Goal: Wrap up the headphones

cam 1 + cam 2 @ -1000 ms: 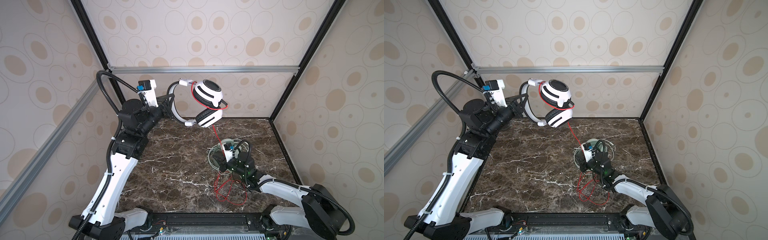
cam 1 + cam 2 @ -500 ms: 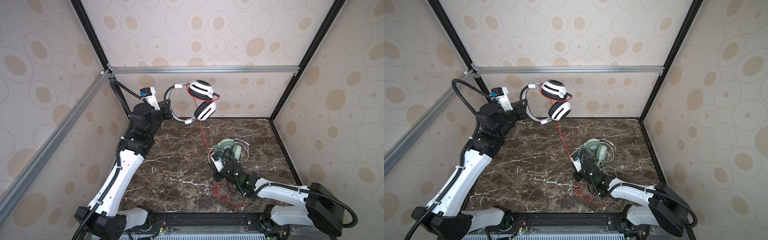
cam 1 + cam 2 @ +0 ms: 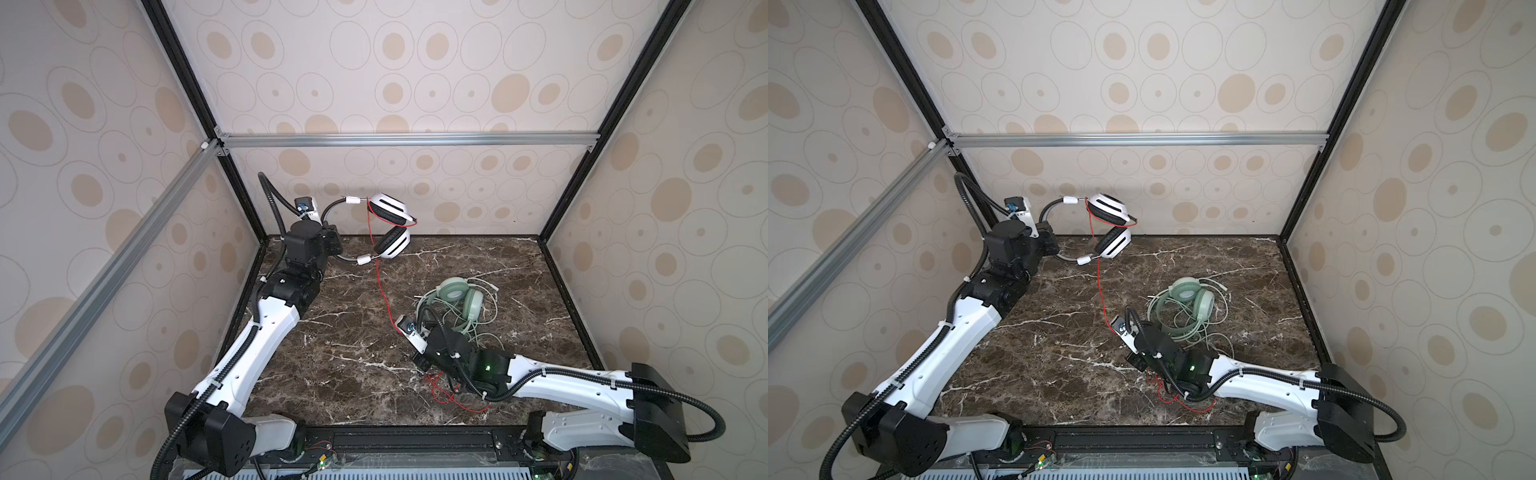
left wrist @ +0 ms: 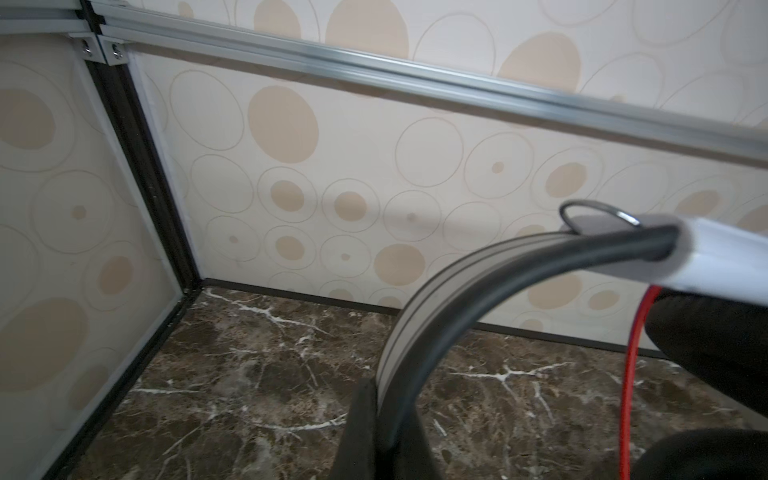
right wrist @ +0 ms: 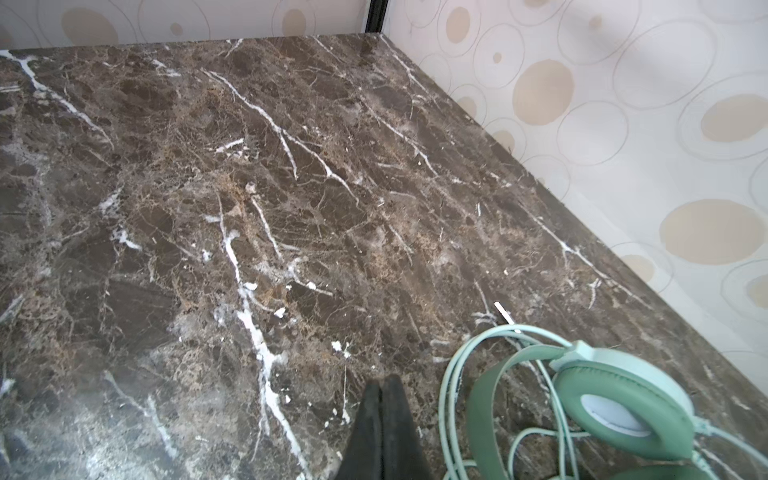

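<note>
The white headphones [image 3: 390, 224] [image 3: 1111, 226] hang in the air near the back-left corner. My left gripper [image 3: 336, 250] [image 4: 386, 399] is shut on their grey and black headband [image 4: 419, 316]. Their thin red cord [image 3: 382, 291] [image 3: 1100, 286] runs straight down to my right arm's wrist and ends in a loose tangle [image 3: 453, 395] at the table's front. My right gripper [image 5: 382, 388] is shut just left of the mint-green headphones [image 3: 461, 297] [image 5: 615, 411]. No cord shows between its jaws. The green headphones lie on the table inside their green cord loops [image 3: 1183, 328].
The brown marble table [image 3: 332, 353] is boxed in by patterned walls on three sides, with black corner posts [image 3: 245, 199] and a silver rail [image 3: 395, 139] across the back. A black rail [image 3: 415, 436] runs along the front edge.
My left arm has drawn back toward the back-left corner and lowered the white headphones. My right gripper has slid left and forward, away from the green headphones, with the red cord following.
</note>
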### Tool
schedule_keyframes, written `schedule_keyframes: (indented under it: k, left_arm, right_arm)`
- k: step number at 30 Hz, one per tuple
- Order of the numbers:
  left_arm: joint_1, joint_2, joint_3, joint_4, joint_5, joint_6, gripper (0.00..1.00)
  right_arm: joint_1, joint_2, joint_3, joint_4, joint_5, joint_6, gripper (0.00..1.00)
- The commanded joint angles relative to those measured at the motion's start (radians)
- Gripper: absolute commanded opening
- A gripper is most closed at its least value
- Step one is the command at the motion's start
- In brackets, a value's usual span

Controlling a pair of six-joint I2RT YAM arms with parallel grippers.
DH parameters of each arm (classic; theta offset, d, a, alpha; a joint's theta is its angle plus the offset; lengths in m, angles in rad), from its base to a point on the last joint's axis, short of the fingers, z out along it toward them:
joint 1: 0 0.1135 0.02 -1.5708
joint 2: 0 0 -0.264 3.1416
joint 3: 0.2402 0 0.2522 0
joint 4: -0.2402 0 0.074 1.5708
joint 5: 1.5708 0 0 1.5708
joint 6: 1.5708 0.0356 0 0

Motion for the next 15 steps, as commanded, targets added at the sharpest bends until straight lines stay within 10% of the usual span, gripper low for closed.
schedule_keyframes:
  k: [1,15]
  left_arm:
    - [-0.018,0.017,-0.006,0.043,-0.081,0.102,0.00]
    - [-0.115,-0.031,-0.172,-0.104,0.027,0.320,0.00]
  right_arm:
    - [0.008,0.019,0.092,-0.138,0.053,-0.073,0.00]
    - [-0.023,0.125,0.379,-0.371,0.103,-0.242,0.01]
